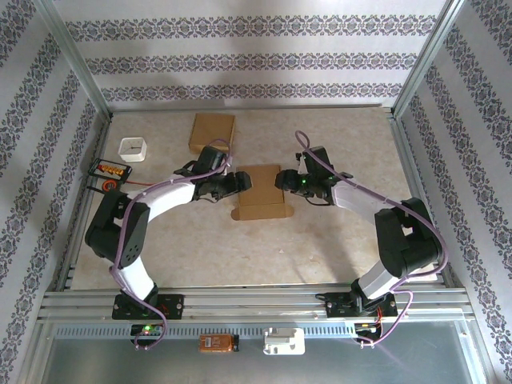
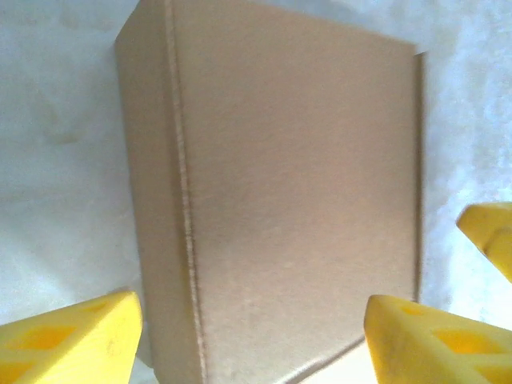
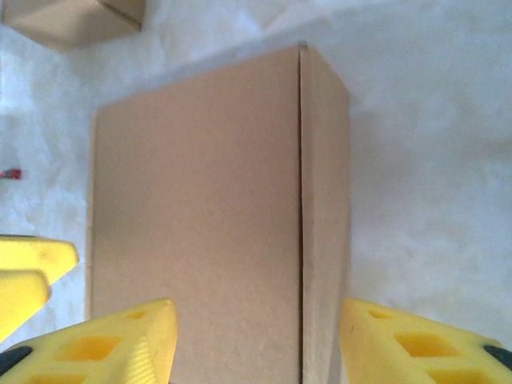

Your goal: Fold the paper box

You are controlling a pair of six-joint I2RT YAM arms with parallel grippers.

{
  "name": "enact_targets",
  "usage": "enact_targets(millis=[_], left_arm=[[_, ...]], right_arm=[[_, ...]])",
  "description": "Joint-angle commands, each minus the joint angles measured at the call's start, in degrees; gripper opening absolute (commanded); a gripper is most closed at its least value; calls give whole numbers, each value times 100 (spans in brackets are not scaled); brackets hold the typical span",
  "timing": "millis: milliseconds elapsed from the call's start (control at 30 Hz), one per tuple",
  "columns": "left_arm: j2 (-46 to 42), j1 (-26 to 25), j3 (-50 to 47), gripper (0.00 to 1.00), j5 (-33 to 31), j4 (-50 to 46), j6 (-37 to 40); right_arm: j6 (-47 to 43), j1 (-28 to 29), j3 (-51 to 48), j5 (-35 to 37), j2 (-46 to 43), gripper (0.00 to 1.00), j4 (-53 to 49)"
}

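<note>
Beige tabletop (image 1: 320, 248) carries the paper box (image 1: 262, 194), left and right jaws spread wide beside it.

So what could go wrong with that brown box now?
The left hand and the right hand are both open, on opposite sides of the paper box. If one pushes harder than the other, the box might slide away instead of folding. The hands are also close together, so they could bump.

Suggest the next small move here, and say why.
Probably close the left gripper on the edge of the box: it and the right gripper flank the box from opposite sides, jaws open, neither gripping it yet.
</note>
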Motion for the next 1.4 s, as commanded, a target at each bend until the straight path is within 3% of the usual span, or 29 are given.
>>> enact_targets(millis=[0,200,467,633,1100,1367], left_arm=[[-302,73,75,78,-135,85,1],[-424,171,-148,83,-162,161,11],[-193,198,-287,87,113,582,-315],[-91,212,-389,88,301,944,-523],[367,541,-871,93,1228,2405,-1386],[723,510,-996,95,1584,3473,-1850]], right_arm=[[120,-148,140,-114,165,52,123],[255,-314,-46,-441,454,39,505],[651,-323,-460,-953,803,35,1126],[679,-350,-671,-927,907,21,1268],[857,-918,-1219,-2041,1089,17,2152],[892,-1049,-1265,-2157,1267,16,2297]])
